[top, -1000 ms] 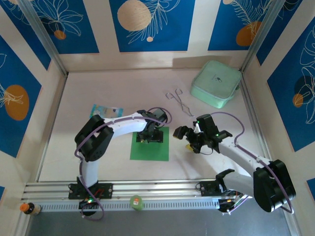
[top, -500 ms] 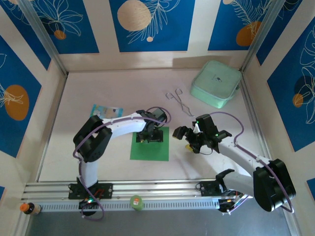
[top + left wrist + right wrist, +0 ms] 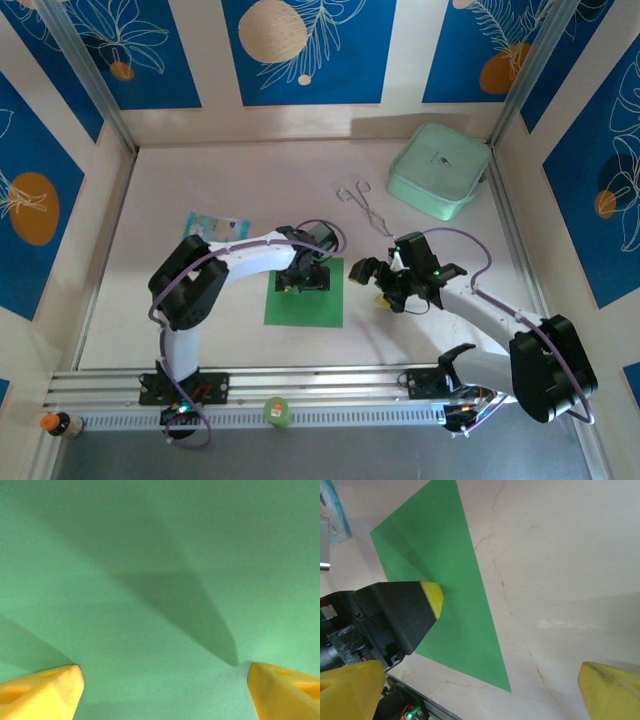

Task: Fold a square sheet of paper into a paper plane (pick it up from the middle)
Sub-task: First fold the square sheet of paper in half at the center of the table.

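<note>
Table (image 3: 200,320) holds box (image 3: 438,170), tongs (image 3: 365,207), packet (image 3: 215,226); left hand (image 3: 303,283) covers sheet (image 3: 305,305), perhaps touching.

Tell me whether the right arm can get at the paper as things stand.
Probably yes. The open right gripper sits just right of the paper, with bare table between; the left gripper covers only its far part.

Take the square sheet of paper (image 3: 304,300) as the dial's centre. Your left end effector (image 3: 303,277) presses on its 12 o'clock edge with fingers spread, and that arm closes off 10 to 11. Your right end effector (image 3: 372,283), also spread, hangs just beside the 3 o'clock edge. You have bare surface (image 3: 245,325) from 6 round to 9. The tongs (image 3: 364,207) and mint box (image 3: 438,170) lie toward 1 and the blue packet (image 3: 217,226) toward 10, all well apart from the sheet.
</note>
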